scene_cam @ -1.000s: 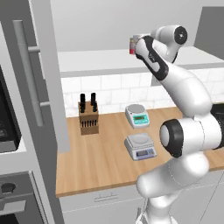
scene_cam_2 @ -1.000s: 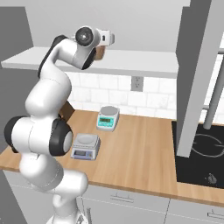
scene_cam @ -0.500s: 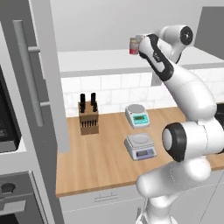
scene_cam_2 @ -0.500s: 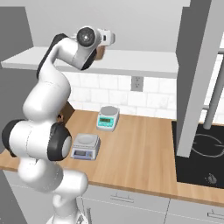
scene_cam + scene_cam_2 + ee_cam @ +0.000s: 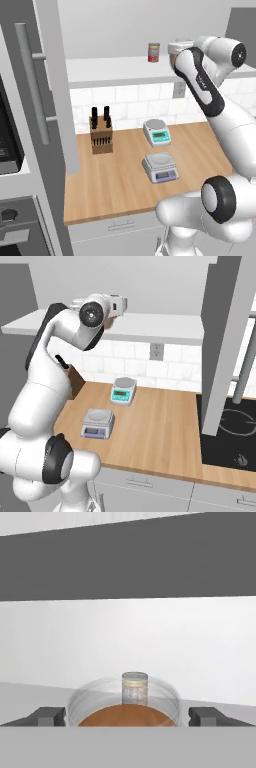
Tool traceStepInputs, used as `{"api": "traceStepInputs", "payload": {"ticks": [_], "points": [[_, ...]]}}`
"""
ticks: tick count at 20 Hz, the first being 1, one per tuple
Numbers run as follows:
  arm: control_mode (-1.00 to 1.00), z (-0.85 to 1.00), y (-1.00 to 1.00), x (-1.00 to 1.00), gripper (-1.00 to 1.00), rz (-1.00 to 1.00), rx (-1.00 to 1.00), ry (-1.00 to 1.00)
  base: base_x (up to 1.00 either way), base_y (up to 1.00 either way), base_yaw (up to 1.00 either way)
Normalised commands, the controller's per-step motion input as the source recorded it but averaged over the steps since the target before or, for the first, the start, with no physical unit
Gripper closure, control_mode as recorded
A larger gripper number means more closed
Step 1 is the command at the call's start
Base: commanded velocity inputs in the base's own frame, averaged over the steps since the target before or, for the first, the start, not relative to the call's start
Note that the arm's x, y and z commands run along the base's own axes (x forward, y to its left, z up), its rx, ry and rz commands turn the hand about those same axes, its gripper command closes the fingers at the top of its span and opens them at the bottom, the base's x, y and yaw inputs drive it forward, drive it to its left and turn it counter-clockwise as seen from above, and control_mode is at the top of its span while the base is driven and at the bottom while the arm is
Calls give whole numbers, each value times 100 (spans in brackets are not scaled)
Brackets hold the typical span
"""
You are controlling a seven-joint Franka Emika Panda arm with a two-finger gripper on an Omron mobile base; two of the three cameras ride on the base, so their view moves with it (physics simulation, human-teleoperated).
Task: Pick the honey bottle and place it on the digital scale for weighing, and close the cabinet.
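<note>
The honey bottle [image 5: 125,714], a squat amber jar with a pale see-through lid, is being carried away from its place on the cabinet's white inner shelf [image 5: 115,67]. It lies low between the fingertips [image 5: 47,716] of my gripper [image 5: 127,717], which is closed on it from both sides. From the left base camera the honey bottle [image 5: 176,48] peeks out beside my forearm. The digital scale [image 5: 160,167], light grey with a round silver platter, stands on the wooden counter [image 5: 115,185]; it is also the nearer digital scale [image 5: 97,422] from the right. Both cabinet doors [image 5: 57,85] [image 5: 225,341] stand open.
A small red-labelled can [image 5: 154,52] stands on the shelf left of the jar, and this can [image 5: 135,688] shows behind the lid. A white scale with a teal panel [image 5: 156,132] and a knife block [image 5: 101,135] sit near the tiled wall. A black cooktop [image 5: 230,436] lies at right.
My hand has drawn back from the red-labelled can, carrying the honey bottle. The can is now uncovered. The counter items have not moved.
</note>
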Motion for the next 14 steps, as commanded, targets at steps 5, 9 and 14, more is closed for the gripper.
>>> {"api": "traceStepInputs", "payload": {"ticks": [5,9,14], "points": [[-100,0,-2,-100,100,1,1,-9,0,0,0],[-100,0,-14,-100,100,0,2,-1,0,0,0],[-100,-4,-9,-97,100,2,0,10,0,0,0]]}}
